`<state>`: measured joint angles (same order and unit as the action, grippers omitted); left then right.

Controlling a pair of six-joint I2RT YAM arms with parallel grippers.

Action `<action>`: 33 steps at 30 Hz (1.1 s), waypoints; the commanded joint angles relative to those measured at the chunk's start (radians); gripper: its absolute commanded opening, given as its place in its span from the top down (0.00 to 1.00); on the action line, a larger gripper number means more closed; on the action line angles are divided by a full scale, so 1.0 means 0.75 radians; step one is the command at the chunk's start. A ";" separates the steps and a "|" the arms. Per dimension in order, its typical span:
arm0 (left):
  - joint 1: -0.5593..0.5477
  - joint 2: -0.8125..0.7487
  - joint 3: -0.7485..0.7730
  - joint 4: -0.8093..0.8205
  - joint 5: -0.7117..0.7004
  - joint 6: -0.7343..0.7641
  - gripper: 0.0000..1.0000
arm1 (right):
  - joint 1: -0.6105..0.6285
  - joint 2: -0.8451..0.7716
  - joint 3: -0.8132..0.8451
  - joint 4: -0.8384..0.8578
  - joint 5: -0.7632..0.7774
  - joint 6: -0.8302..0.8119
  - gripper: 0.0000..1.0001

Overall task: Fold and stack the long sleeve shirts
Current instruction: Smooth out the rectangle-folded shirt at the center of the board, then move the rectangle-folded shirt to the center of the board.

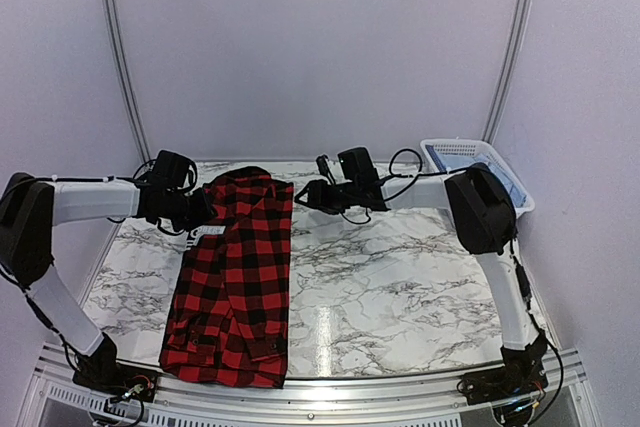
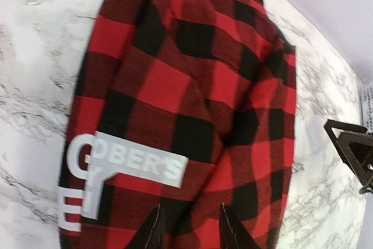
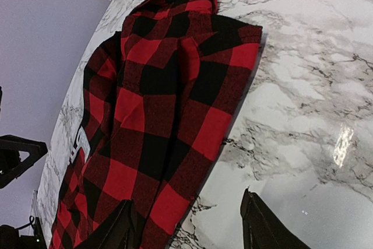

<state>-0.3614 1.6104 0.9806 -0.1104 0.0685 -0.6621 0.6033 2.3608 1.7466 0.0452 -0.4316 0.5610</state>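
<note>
**Left of the top view:** the left jaws hang over the upper left edge of the red-and-black buffalo-check cloth shirt (image 1: 235,277), beside its white lettered label (image 2: 145,164). They stand slightly parted, with nothing pinched between the fingertips (image 2: 154,231). If you close them shallow, you will likely catch only the top layer and the fold will peel open.

**Centre:** the shirt lies as a long narrow strip on the white marble worktop (image 1: 400,277). Its collar is at the far end and its hem reaches the near edge, lower left of the frame. Any drag toward the arm bases could slide it off.

**Right of the shirt:** the right jaws are wide open and empty, one finger over the shirt's edge and the other over bare marble. Closing there risks a thin, slipping grip. The two wrists sit near each other, so crossing moves could collide.

**Upper right:** the white plastic lattice basket (image 1: 455,144) stands beside the right arm's elbow, where a wide swing could knock it.
</note>
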 commanded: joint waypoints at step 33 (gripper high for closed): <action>0.200 0.468 0.432 -0.031 -0.148 0.199 0.66 | 0.138 0.468 0.644 -0.287 0.498 0.191 0.96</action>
<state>-0.2085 2.0315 1.3327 -0.1165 -0.1120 -0.4904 0.7212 2.6949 2.2101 -0.0963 -0.0834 0.6956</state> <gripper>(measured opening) 0.343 0.100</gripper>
